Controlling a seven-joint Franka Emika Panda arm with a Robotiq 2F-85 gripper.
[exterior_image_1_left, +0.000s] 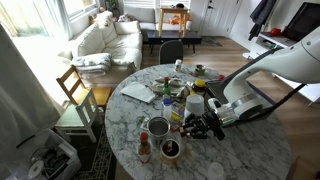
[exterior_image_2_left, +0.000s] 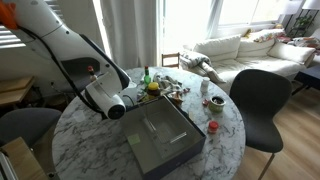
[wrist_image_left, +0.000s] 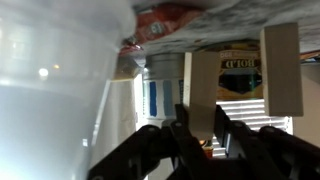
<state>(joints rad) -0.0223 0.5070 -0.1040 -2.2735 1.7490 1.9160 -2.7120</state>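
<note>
Near the middle of the round worktop (exterior_image_1_left: 250, 150), amid a clutter of bottles (exterior_image_1_left: 188, 118), the pincer (wrist_image_left: 200, 135) faces a small can (wrist_image_left: 158, 95). Its jaws stand close together; whether they pinch anything I cannot tell. The can looks light, stiff and smooth-sided, probably best gripped across its mid-body.

can label (wrist_image_left: 238, 62) blurred, only "BOLD" legible

blocked: bottles (exterior_image_1_left: 175, 105) crowd just beside gripper (exterior_image_1_left: 203, 125) | free: bare table (exterior_image_1_left: 255, 150) along near rim
</note>
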